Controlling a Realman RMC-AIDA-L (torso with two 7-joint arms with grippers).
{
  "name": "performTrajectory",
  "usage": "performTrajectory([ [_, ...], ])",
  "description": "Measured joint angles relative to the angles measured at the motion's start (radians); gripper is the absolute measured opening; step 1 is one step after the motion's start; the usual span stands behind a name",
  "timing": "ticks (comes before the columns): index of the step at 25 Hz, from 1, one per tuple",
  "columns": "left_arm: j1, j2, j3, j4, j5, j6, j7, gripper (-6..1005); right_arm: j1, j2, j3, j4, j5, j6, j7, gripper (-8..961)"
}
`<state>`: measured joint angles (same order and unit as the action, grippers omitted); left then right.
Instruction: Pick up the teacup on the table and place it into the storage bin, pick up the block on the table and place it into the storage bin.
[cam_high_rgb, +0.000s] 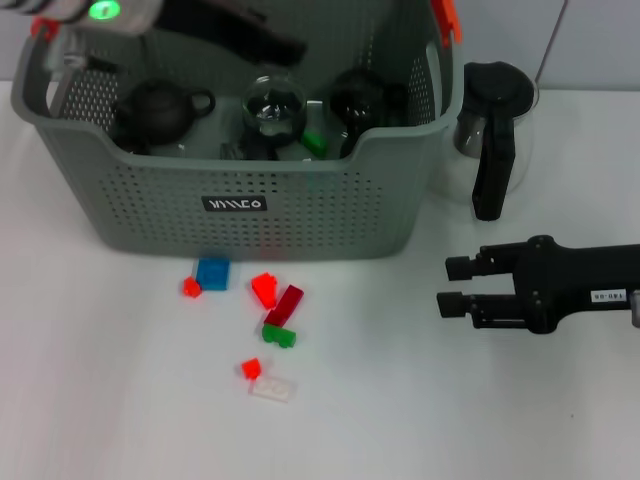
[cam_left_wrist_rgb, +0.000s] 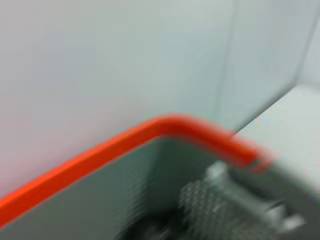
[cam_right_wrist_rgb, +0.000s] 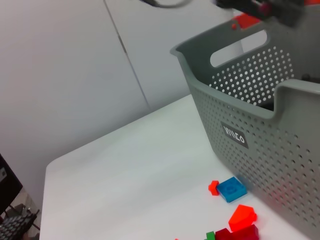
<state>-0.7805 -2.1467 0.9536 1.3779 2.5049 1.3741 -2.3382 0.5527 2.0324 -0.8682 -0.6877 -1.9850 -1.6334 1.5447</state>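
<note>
Nearest you, loose blocks (cam_high_rgb: 268, 335) lie scattered on the white table (cam_high_rgb: 90, 400) just in front of the storage bin (cam_high_rgb: 240, 205), with your right gripper (cam_high_rgb: 450, 285) held above the table off to their right — fingers apart, holding nothing. Farther back, a clear glass teacup (cam_high_rgb: 273, 105) sits inside the bin between dark teapots (cam_high_rgb: 160, 108), and your left gripper (cam_high_rgb: 270, 42) hangs over the bin — you cannot tell its grip.

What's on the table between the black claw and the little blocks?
Nothing. In the head view, only bare white table lies between the right claw and the blocks.
</note>
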Motion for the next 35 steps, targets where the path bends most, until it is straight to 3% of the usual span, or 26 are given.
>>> performTrajectory([
  [3,0.115,0.005,-0.057,0.157,-0.209,0.147,0.066,576,-0.004,0.000,0.000,0.000,0.000,0.000,0.000,583],
  [7,0.247,0.029,-0.078,0.209,-0.386,0.304,0.215,748,-0.005,0.000,0.000,0.000,0.000,0.002,0.000,583],
  [10,0.311,0.024,-0.078,0.200,-0.409,0.389,0.302,761,-0.005,0.000,0.000,0.000,0.000,0.001,0.000,583],
  [14,0.373,0.000,-0.037,0.154,-0.351,0.431,0.345,778,-0.003,0.000,0.000,0.001,0.000,0.000,0.002,583],
  [20,0.368,-0.016,0.040,0.022,-0.222,0.432,0.346,793,-0.002,0.000,0.000,0.001,0.000,0.002,0.002,583],
  [27,0.290,-0.018,0.066,-0.192,-0.126,0.415,0.330,768,-0.005,0.000,0.000,0.000,0.000,0.006,0.003,584],
  [35,0.287,-0.024,0.122,-0.248,-0.076,0.276,0.315,749,-0.008,0.000,0.000,0.000,0.000,0.008,0.003,584],
])
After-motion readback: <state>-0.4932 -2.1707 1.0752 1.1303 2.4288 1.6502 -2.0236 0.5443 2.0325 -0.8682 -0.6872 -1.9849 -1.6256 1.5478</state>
